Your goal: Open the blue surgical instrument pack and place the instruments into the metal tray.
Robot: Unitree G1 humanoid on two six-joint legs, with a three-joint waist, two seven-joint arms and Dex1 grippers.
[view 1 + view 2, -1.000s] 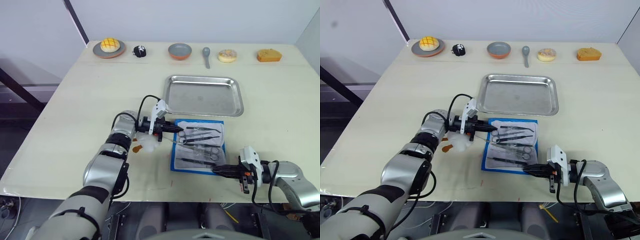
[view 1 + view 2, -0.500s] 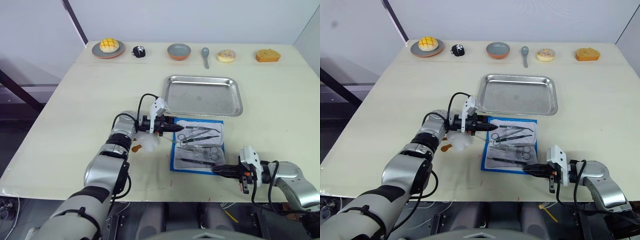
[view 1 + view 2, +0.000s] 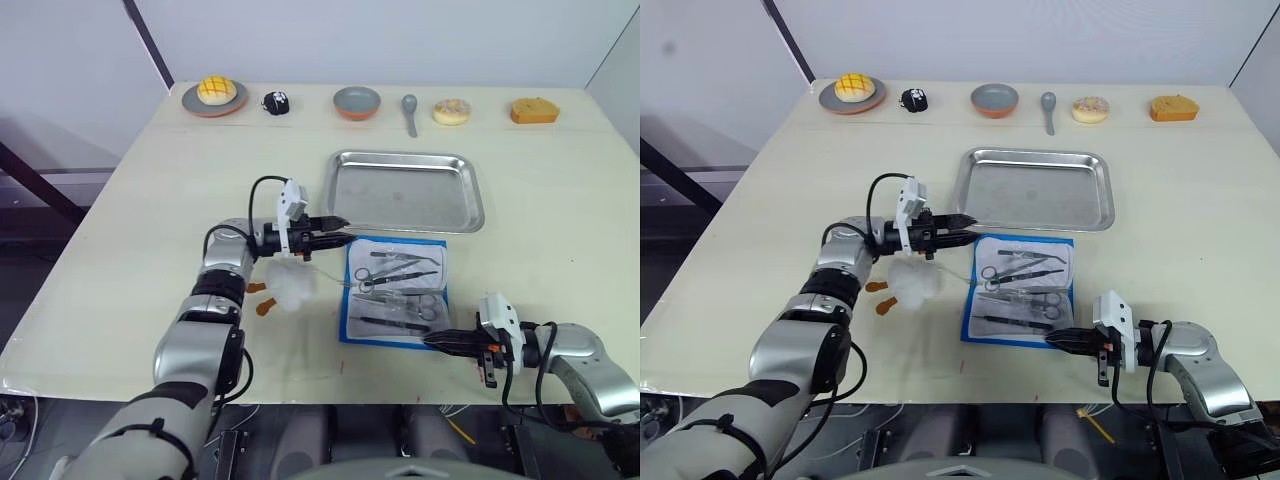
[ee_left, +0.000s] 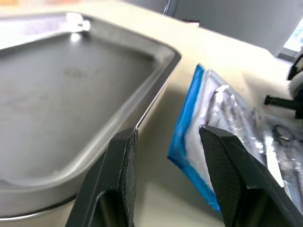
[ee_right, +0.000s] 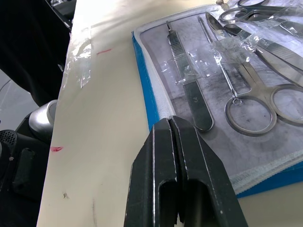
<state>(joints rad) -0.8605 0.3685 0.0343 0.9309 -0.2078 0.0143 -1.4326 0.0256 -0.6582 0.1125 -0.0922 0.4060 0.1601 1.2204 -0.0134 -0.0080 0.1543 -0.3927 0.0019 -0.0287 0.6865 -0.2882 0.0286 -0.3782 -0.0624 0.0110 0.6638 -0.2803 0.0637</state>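
Note:
The blue surgical instrument pack (image 3: 350,325) lies open and flat near the table's front, just in front of the metal tray (image 3: 405,160), which is empty. Several silver instruments (image 3: 395,285) lie on the pack's white inner side under crumpled clear film; a flat handle and ring-handled tools (image 5: 196,101) show up close. My left gripper (image 3: 338,238) hovers open between the tray's near left corner and the pack's far left corner (image 4: 187,118), holding nothing. My right gripper (image 5: 170,122) is shut, its tips resting at the blue border of the pack's near right corner.
A white plush toy with orange parts (image 3: 283,290) lies left of the pack, beside my left forearm. Along the far edge stand a plate with a bun (image 3: 216,95), a small black object (image 3: 277,102), a grey bowl (image 3: 357,101), a spoon (image 3: 410,110), a doughnut (image 3: 451,110) and a cake piece (image 3: 533,110).
My left gripper has drawn back to the left, off the pack's left edge, and now sits near the tray's corner. The plush toy is uncovered. The right gripper has stayed put.

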